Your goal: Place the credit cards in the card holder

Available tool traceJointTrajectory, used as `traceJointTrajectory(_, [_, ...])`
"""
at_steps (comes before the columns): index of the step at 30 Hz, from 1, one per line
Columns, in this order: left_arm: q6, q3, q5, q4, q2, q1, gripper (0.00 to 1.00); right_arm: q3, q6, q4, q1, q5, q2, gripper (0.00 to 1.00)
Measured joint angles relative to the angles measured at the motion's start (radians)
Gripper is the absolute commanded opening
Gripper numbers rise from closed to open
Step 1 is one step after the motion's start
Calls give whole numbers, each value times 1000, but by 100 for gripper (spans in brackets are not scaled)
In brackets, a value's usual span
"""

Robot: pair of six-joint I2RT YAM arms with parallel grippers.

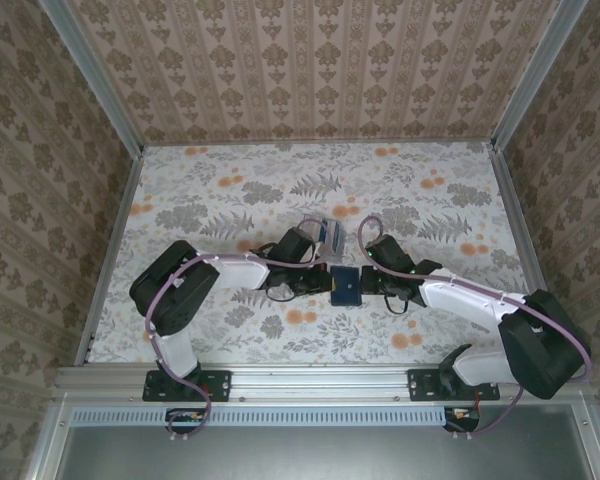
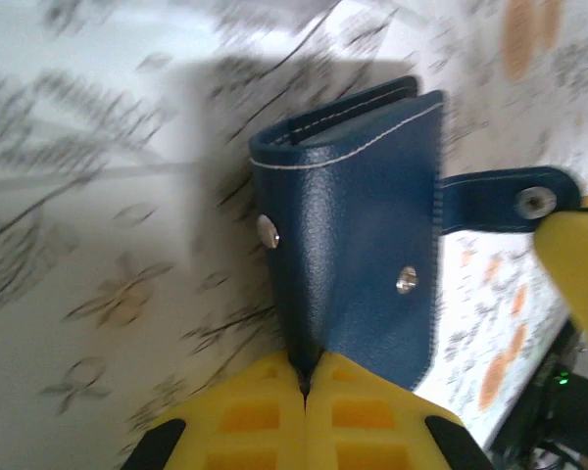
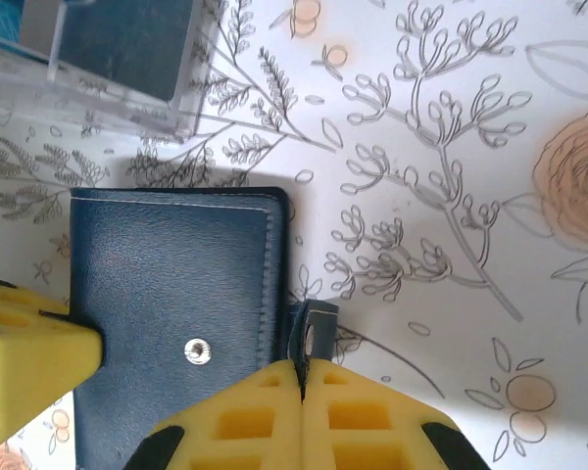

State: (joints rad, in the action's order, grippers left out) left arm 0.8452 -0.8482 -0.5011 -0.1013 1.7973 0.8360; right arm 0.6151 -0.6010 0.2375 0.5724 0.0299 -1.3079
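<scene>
You have one dark blue, soft leather card holder (image 3: 171, 284) at the middle of the flowery table (image 3: 451, 411). It is light and floppy, so hold it by its edges. The left claw (image 2: 304, 380) is pinching its folded edge, and the right claw (image 3: 302, 377) is pinching its little snap strap (image 3: 318, 318). The thin, slippery credit cards (image 3: 127, 44) sit in a clear plastic box (image 3: 118, 119) just beside it, and you cannot count them from here.

Bright even light, soft shadow beside the card holder (image 3: 176, 274); left wrist view blurred.
</scene>
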Motion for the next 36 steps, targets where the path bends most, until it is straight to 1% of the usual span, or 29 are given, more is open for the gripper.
traceJointTrajectory(2, [-5,22,0,-14,-10,-1,20,-21,-1,-10,-6,-33,6,0])
traceJointTrajectory(8, [-21,71,10,-26,-61,-2,36,-39,-3,-19,-33,-92,18,0])
traceJointTrajectory(10, [-32,78,16,-7,-81,-6,37,-53,-6,-29,-57,-121,29,23])
traceJointTrajectory(12, [-46,80,23,17,-96,-14,37,-65,-5,-29,-93,-152,37,33])
traceJointTrajectory(16, [-68,80,29,46,-102,-35,38,-80,-4,-19,-175,-179,39,38])
traceJointTrajectory(19, [-79,80,26,53,-103,-41,39,-79,-1,6,-206,-183,39,44])
traceJointTrajectory(22, [-92,79,27,58,-105,-41,41,-78,4,45,-209,-192,48,43])
traceJointTrajectory(24, [-101,76,27,68,-106,-41,41,-77,7,63,-211,-208,70,39])
traceJointTrajectory(26, [-108,74,27,69,-107,-41,42,-67,16,82,-215,-241,100,38])
traceJointTrajectory(28, [-109,74,27,70,-107,-39,42,-51,24,82,-215,-280,122,34])
traceJointTrajectory(32, [-109,74,27,68,-107,-37,42,-47,26,42,-212,-402,160,36])
traceJointTrajectory(36, [-108,75,30,61,-107,-31,43,-48,24,5,-183,-466,133,41])
